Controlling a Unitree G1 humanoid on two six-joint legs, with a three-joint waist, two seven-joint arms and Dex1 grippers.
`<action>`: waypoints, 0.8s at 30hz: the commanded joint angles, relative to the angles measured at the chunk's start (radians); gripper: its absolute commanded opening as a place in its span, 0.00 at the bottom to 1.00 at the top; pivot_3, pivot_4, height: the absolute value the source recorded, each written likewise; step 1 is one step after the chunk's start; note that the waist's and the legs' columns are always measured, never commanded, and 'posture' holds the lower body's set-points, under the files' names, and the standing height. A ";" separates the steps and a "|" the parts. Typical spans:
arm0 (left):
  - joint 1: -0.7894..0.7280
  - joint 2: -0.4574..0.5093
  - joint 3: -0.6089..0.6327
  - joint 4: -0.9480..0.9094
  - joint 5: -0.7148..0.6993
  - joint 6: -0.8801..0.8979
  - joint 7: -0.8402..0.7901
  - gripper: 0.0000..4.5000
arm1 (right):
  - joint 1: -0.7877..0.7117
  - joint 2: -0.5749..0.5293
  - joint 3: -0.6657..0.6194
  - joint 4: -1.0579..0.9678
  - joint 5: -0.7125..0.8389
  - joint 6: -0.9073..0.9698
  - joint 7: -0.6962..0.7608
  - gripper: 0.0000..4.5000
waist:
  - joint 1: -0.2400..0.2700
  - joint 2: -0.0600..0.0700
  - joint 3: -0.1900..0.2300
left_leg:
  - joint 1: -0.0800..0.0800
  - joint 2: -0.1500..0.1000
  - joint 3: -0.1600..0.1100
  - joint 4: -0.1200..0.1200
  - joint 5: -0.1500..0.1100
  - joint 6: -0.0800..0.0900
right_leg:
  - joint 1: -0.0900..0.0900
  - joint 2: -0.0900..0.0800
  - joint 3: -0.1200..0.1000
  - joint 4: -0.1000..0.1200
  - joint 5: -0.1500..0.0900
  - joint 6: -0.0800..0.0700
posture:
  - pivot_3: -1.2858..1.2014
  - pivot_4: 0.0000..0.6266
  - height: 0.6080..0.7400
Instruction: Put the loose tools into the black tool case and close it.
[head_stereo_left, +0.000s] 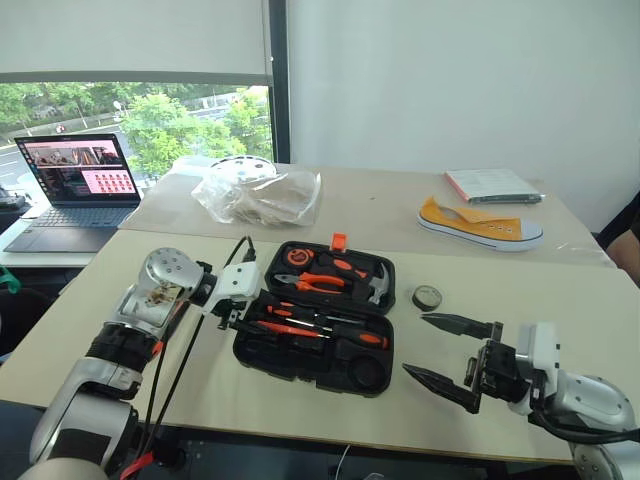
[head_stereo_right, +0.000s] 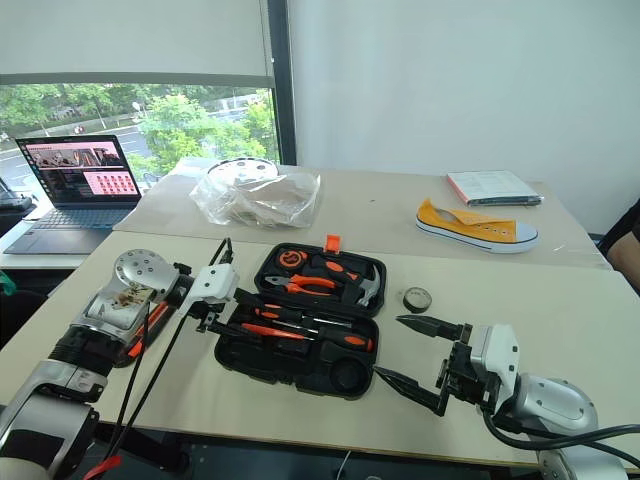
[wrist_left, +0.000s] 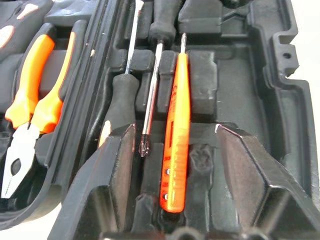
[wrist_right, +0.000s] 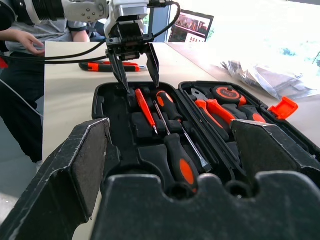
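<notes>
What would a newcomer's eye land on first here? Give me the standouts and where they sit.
The open black tool case lies in the middle of the near table, its orange-handled tools bright against the black, among them the pliers in the far half. The left gripper hangs open over the case's left end, just above the small orange tester screwdriver lying in its recess. A small black tape roll sits loose on the table right of the case, beyond the open right gripper.

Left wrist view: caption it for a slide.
Left tool open over the orange tester screwdriver lying in the black tool case beside two screwdrivers.
</notes>
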 joint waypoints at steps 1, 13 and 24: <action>-0.004 -0.029 0.034 -0.021 -0.048 0.034 0.023 0.28 | -0.010 0.008 -0.002 -0.011 0.003 -0.009 -0.002 1.00 | -0.001 0.000 0.000 | 0.000 0.000 0.000 0.000 0.000 0.000 | 0.000 0.000 0.000 0.000 0.000 0.000 | 0.52 0.24 1.00; 0.056 -0.069 -0.027 -0.047 0.001 0.056 0.071 0.01 | 0.003 0.017 -0.003 -0.025 0.002 -0.011 -0.008 1.00 | -0.003 0.000 0.000 | 0.001 0.000 0.000 0.000 0.000 0.000 | 0.000 0.000 0.000 0.001 0.000 0.000 | 0.52 0.24 1.00; 0.092 -0.078 -0.055 -0.032 0.044 0.064 0.119 0.01 | -0.002 0.025 0.007 -0.028 0.000 -0.011 -0.019 1.00 | -0.002 0.000 0.000 | 0.002 0.000 0.000 0.001 0.000 0.000 | 0.002 0.000 0.001 0.001 0.000 0.000 | 0.52 0.24 1.00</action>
